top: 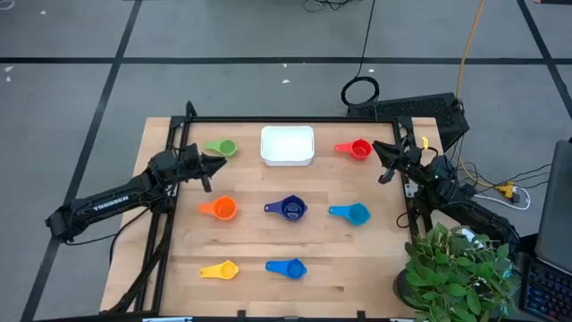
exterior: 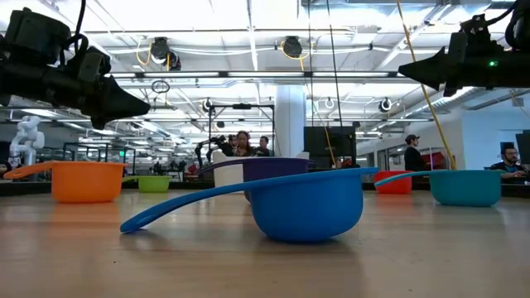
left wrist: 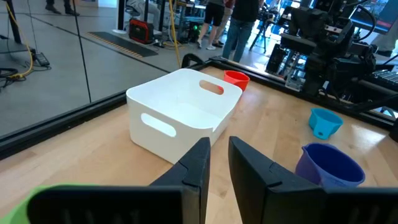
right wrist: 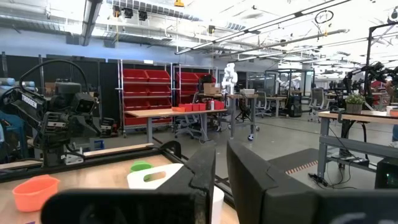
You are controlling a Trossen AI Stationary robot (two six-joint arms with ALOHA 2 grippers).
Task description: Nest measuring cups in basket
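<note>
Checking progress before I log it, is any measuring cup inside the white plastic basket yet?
No, the white plastic basket sits empty in the high view.

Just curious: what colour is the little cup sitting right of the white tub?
Red; the high view shows it best, beside the white tub.

Light wood tabletop point(top: 268, 291) with a black frame around the edge. Leafy green potted plant point(top: 460, 268) sits at the front right corner. Yellow cable point(top: 466, 54) and a coiled black cord point(top: 360, 90) lie on the grey floor beyond. Red bin shelves point(right wrist: 158, 87) and a few people point(exterior: 242, 143) stand in the room behind.
</note>
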